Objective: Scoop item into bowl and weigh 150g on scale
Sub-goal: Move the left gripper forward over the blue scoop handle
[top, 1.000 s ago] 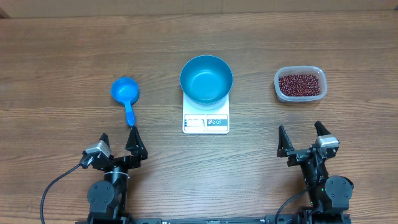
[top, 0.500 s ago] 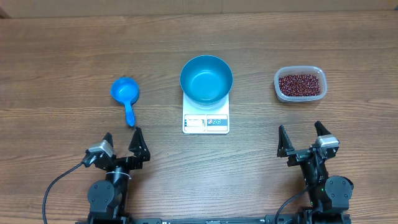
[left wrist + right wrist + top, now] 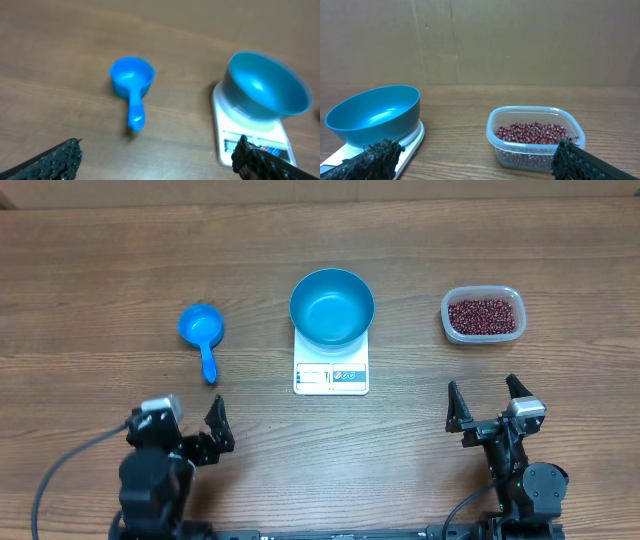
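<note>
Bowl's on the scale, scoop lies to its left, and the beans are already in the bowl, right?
No: the bowl is empty. The overhead view shows the beans in the clear tub, right of the scale. The bowl is on the scale and the scoop lies to its left.

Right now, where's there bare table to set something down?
Bare table between the scoop and the scale, between the scale and the tub, and all along the far side behind the bowl. Crowded at the front edge, around the left gripper and right gripper.
</note>
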